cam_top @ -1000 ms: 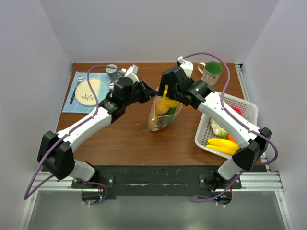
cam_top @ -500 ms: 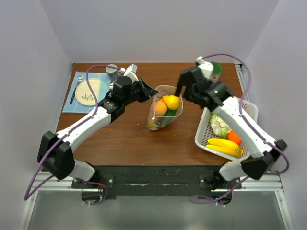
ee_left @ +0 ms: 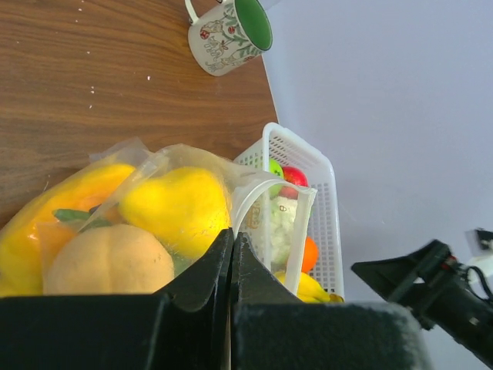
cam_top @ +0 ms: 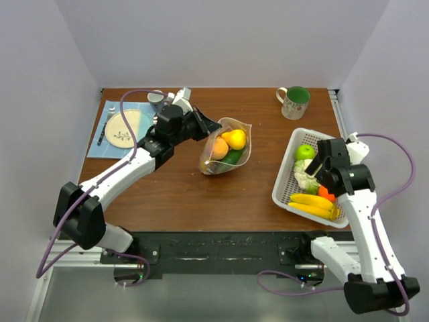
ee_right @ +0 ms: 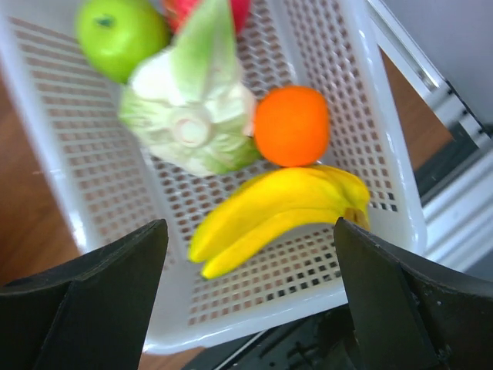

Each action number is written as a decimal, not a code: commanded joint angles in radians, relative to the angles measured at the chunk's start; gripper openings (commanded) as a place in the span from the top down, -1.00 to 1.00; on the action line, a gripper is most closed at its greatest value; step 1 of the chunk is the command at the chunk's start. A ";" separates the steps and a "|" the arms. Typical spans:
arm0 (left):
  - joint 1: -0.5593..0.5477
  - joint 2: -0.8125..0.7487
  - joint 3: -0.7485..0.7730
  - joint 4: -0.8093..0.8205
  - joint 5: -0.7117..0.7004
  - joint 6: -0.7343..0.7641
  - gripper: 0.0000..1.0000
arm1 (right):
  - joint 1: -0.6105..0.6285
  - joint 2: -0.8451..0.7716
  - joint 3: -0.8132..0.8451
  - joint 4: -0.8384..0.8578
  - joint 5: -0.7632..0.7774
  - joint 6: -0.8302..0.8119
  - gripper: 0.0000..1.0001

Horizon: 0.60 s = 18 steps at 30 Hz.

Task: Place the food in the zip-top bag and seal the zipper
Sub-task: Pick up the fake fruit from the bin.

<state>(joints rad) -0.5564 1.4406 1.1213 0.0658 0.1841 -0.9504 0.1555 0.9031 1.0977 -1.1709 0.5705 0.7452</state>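
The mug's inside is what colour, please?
The mug is green inside, clearest in the left wrist view.

A brown wooden table (cam_top: 167, 194) with fine grain running left to right fills the middle of the top view. It is boxed in on three sides by plain, pale lilac-grey panels: a back wall (cam_top: 214, 40), a left wall (cam_top: 33, 100) and a right wall (cam_top: 395, 80), each meeting the tabletop's edge. A silver metal rail (cam_top: 338, 114) runs along the table's right side, and aluminium rails (cam_top: 385, 253) cross its near edge. Below these lies a dull grey surface (cam_top: 214, 298). The light is soft and even, leaving only faint shadows on the wood and a slightly brighter back wall.
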 commanded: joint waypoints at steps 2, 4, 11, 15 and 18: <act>0.007 -0.011 -0.003 0.086 0.043 -0.010 1.00 | -0.111 0.057 -0.059 0.152 -0.072 -0.026 -0.86; 0.007 -0.017 -0.009 0.085 0.051 -0.005 1.00 | -0.143 0.101 -0.041 0.247 -0.139 -0.066 -0.88; 0.009 -0.049 -0.023 0.068 0.055 0.010 1.00 | -0.274 0.321 0.096 0.268 -0.290 -0.069 -0.87; 0.009 -0.054 -0.028 0.063 0.067 0.009 1.00 | -0.275 0.307 0.038 0.264 -0.293 -0.037 -0.86; 0.007 -0.060 -0.035 0.057 0.064 0.010 1.00 | -0.280 0.251 0.025 0.194 -0.217 -0.021 -0.91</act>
<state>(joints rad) -0.5560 1.4277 1.0973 0.0872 0.2310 -0.9501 -0.1181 1.2381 1.1278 -0.9131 0.3042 0.6983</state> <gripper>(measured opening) 0.019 0.936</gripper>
